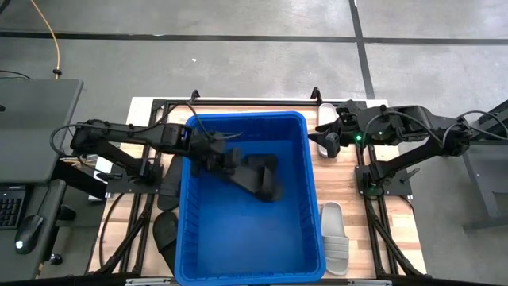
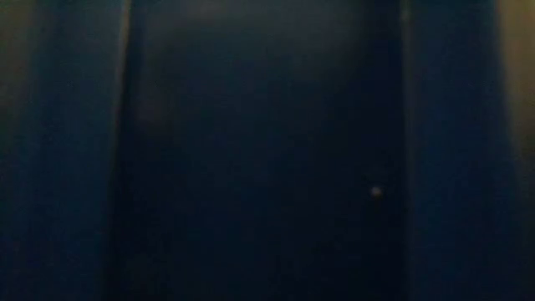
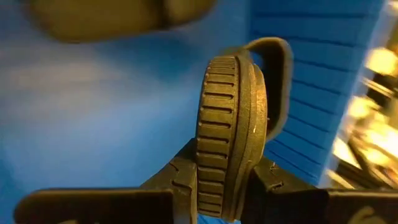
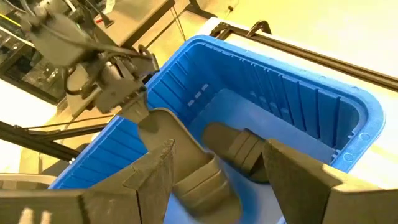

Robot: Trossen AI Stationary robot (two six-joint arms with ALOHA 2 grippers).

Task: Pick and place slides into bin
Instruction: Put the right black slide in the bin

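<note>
The left pincer (image 1: 226, 159) reaches over the blue bin's (image 1: 313, 191) left wall and hangs inside it, pinching a black slide (image 3: 230, 137) by its edge; the sole stands on edge between the fingers (image 3: 180, 180). Another black slide (image 4: 239, 149) lies on the bin's floor just beside the held one. The right pincer (image 1: 333, 144) waits outside the bin, next to its far right corner, fingers spread and empty. On the desk (image 1: 349, 191), a pale slide (image 1: 334, 237) lies just beside the bin's right wall, and two black slides (image 1: 167, 230) lie against its left wall.
</note>
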